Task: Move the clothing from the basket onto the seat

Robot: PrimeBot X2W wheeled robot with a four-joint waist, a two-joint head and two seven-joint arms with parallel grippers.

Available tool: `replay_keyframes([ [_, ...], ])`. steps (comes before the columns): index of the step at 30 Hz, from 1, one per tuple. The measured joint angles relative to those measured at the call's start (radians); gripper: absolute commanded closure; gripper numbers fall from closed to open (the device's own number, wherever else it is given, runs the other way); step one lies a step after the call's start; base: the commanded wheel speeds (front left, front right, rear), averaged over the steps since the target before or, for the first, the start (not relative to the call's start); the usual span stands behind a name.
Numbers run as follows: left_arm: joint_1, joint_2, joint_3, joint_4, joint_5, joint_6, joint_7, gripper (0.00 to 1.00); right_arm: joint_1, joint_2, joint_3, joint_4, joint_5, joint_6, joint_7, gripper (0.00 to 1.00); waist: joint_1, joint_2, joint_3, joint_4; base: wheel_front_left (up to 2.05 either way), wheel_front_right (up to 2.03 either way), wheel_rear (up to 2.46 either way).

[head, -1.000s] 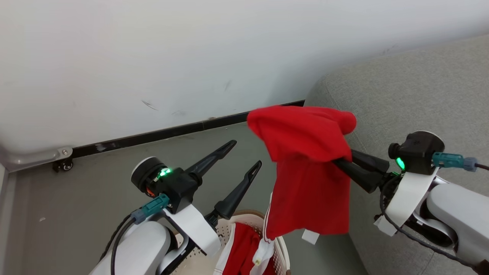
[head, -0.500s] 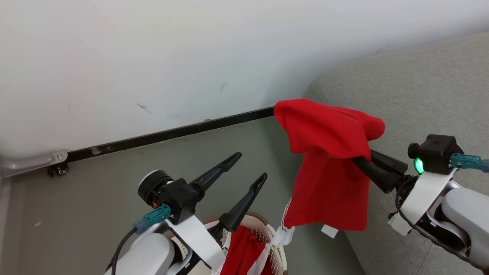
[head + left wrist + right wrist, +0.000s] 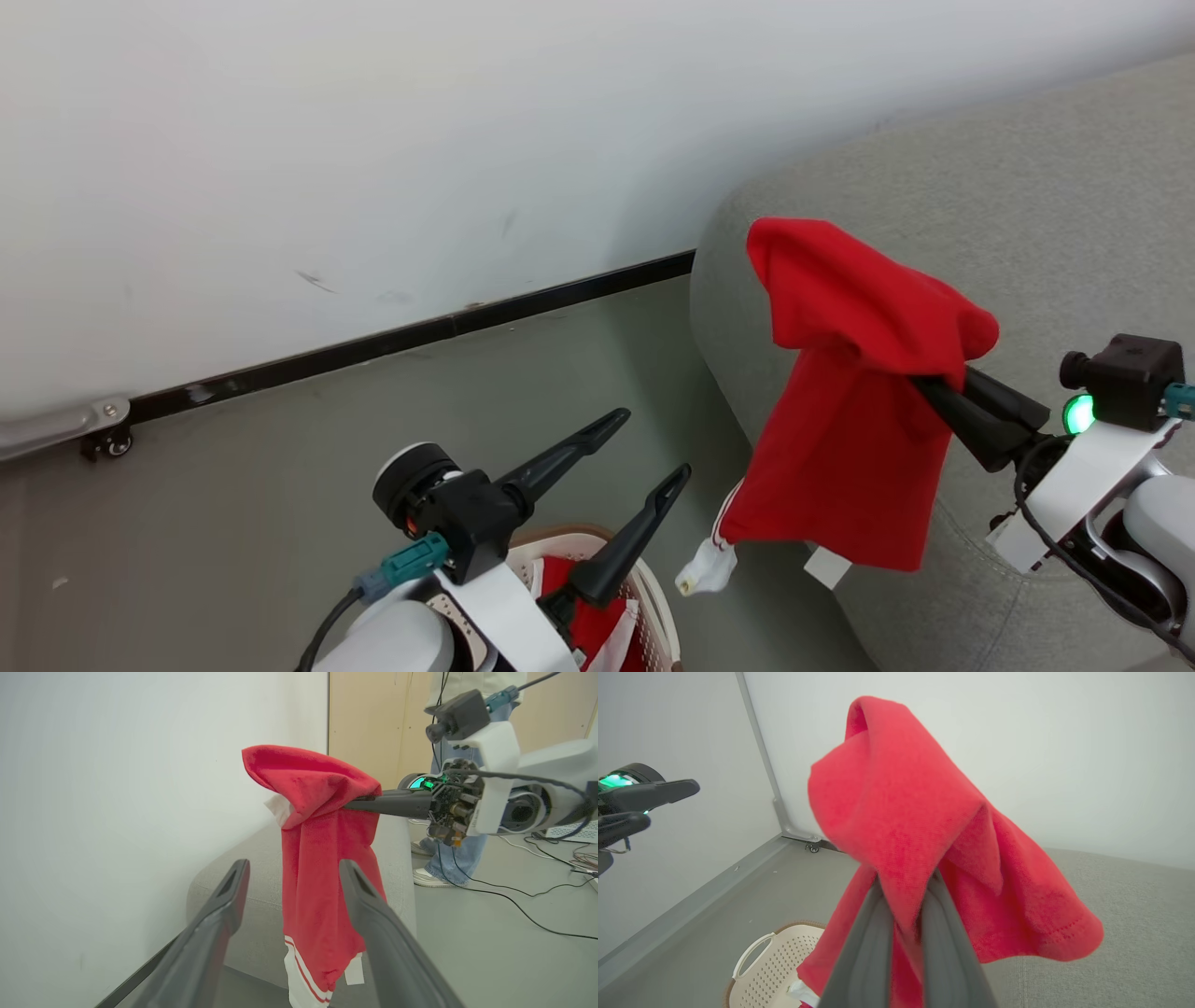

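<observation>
grey floor point(image 3: 280, 485), basket point(image 3: 784, 956) and seat point(image 3: 1027, 187) standing on it

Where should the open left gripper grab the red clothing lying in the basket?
Probably a bunched fold of the clothing, from straight above with the left gripper open: the basket walls shut off every side, and soft heaped fabric pinches easiest at a ridge.

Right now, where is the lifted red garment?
Head view, right side: the garment hangs from the right gripper, beside the seat's corner, above and right of the basket.
</observation>
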Motion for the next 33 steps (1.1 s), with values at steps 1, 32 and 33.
replay_keyframes([
  [1,0.002,-0.001,-0.005,-0.001,0.0,0.0,0.0,0.0,0.008,-0.001,-0.014,0.0,0.0,0.0,0.0,1.0,0.0,0.0,-0.001,-0.005,0.0,0.0,0.0],
  [32,0.02,-0.044,-0.001,-0.011,-0.002,0.0,0.0,0.0,0.229,-0.011,-0.352,0.021,-0.07,0.0,0.0,1.0,0.0,0.0,-0.006,-0.201,0.0,0.0,0.0],
  [33,0.02,-0.044,0.002,-0.013,0.002,0.0,0.0,0.0,0.228,-0.011,-0.363,0.029,-0.072,0.0,0.0,1.0,0.0,0.0,-0.004,-0.206,0.0,0.0,0.0],
])
